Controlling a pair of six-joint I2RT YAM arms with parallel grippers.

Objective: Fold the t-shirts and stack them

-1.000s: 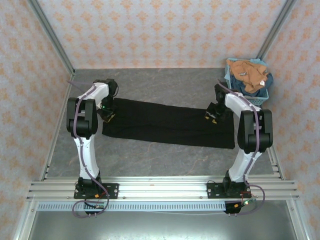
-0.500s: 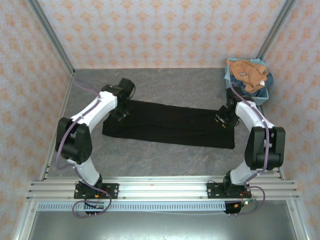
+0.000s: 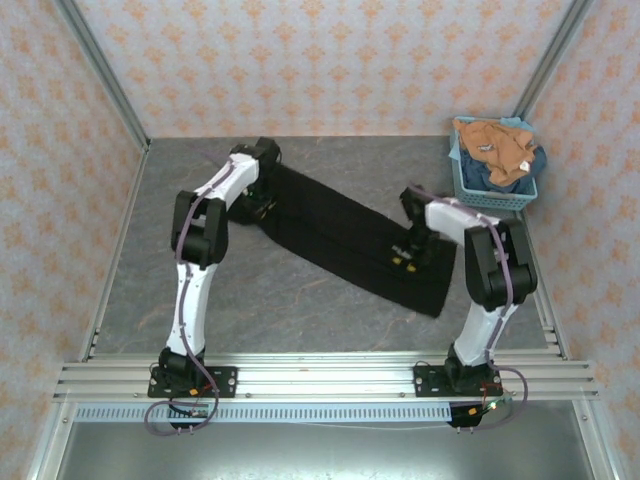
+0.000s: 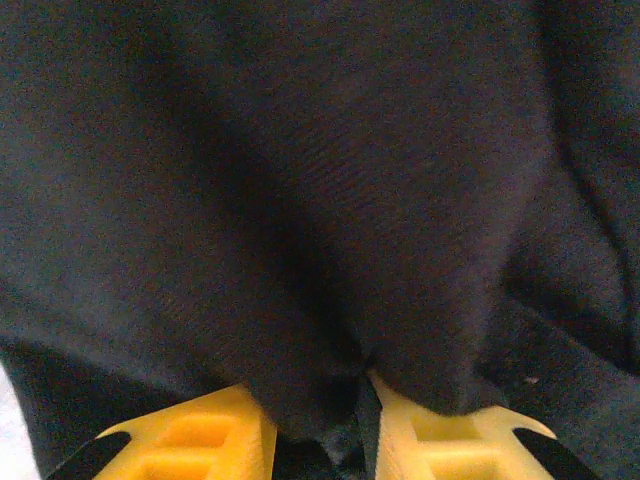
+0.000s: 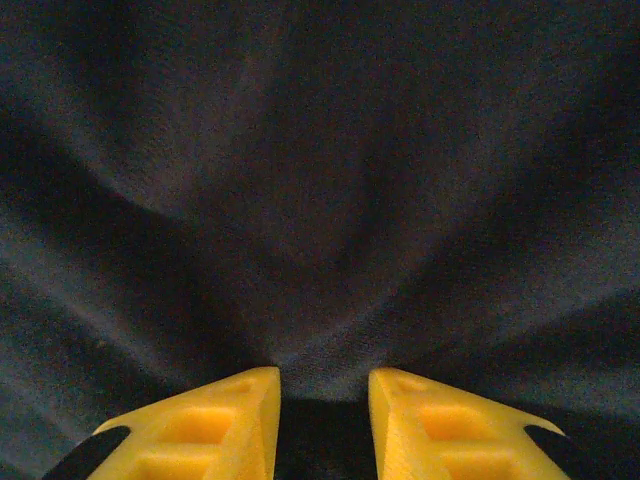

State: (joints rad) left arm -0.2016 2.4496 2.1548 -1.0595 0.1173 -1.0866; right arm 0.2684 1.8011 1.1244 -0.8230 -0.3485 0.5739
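Trouble ahead: the folded black t-shirt [image 3: 345,235] lies slantwise from eleven o'clock to four o'clock across the worktop [image 3: 300,300], and an uneven pull between my arms could slip an end free or spill the fold. My left gripper [image 4: 318,400] is narrowed on a pinch of cloth at eleven o'clock; my right gripper [image 5: 322,385] nips the four o'clock end. The orange-tan t-shirt [image 3: 495,145] waits in the basket [image 3: 498,197] at two o'clock.

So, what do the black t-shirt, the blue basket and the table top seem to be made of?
The black t-shirt: soft matte knit cloth, perhaps cotton; fine weave and loose folds show in the wrist views. The blue basket: probably rigid plastic, judging by its open mesh walls. The table top: grey, mottled like stone; perhaps laminate or a mat.
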